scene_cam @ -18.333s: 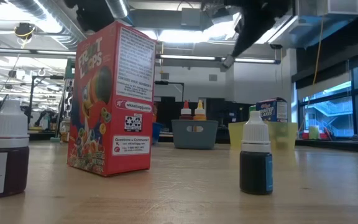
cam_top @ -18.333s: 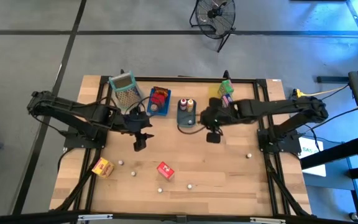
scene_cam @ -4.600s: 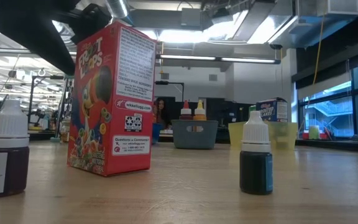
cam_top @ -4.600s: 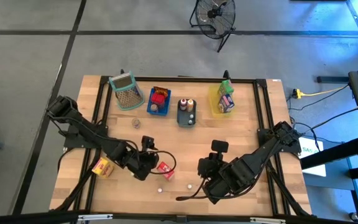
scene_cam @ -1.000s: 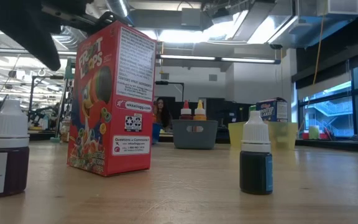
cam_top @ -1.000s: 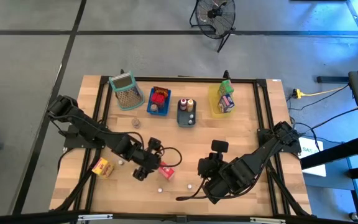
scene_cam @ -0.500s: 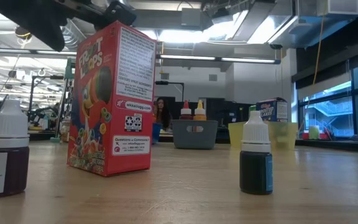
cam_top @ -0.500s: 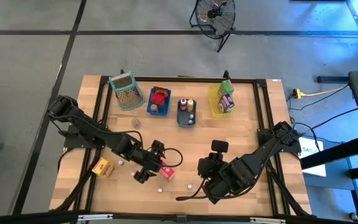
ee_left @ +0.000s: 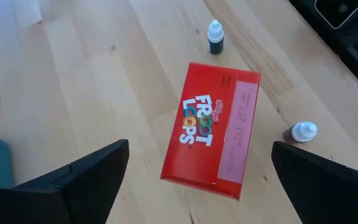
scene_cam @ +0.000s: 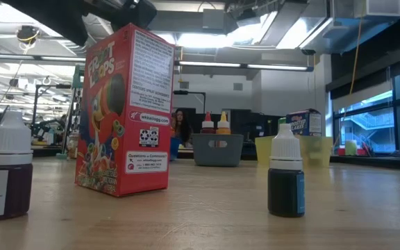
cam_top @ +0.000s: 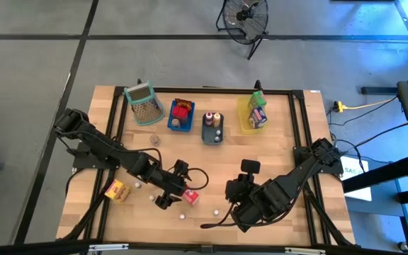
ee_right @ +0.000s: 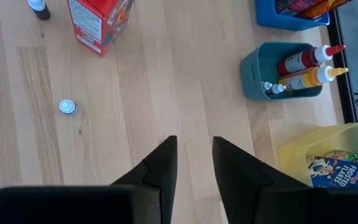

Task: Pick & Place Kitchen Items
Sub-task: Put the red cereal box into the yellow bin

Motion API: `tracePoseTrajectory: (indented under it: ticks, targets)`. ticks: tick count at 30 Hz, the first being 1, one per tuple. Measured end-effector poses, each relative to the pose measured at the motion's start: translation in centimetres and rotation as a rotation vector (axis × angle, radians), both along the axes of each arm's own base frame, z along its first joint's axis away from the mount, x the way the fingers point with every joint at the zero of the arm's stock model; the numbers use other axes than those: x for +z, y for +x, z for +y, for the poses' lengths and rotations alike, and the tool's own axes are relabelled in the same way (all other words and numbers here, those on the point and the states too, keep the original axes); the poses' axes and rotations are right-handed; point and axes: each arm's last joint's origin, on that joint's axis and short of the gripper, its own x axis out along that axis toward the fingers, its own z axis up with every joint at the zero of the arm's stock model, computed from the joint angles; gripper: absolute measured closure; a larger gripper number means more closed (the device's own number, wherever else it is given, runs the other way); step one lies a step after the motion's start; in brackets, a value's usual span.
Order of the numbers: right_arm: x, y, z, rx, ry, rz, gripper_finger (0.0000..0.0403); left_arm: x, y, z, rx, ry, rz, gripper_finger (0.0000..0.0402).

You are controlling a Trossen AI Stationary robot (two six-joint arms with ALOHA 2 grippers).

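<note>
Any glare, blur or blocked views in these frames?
Low view: ceiling lights blown out, red carton sharp, far trays soft, dark arm cuts the top. Left wrist view: left gripper fingers blurred at the bottom, carton crisp. High view: even light, blue cast on the floor at right.

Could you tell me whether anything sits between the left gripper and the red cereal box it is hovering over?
Nothing visible does. The left gripper hangs over the red cereal box with its jaws wide open, and the wrist view shows the box between them with clear space above it. Two small white-capped bottles stand on the table beside the box, apart from it.
</note>
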Motion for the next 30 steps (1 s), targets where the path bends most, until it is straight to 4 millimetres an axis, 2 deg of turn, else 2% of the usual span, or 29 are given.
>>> tracePoseTrajectory:
  ticks: [11, 23, 30]
  targets:
    - [0.0, 0.0, 0.0, 0.0, 0.0, 0.0, 0.0298, -1.1, 0.4, -0.2, -0.031, 0.04, 0.025, 0.0011]
    - [0.0, 0.0, 0.0, 0.006, -0.001, 0.004, 0.0298, -1.1, 0.8, 0.6, 0.03, -0.01, 0.038, 0.0013]
    - [0.0, 0.0, 0.0, 0.006, 0.0, 0.004, 0.0298, -1.2, 0.8, 0.5, -0.004, -0.052, 0.063, 0.0013]
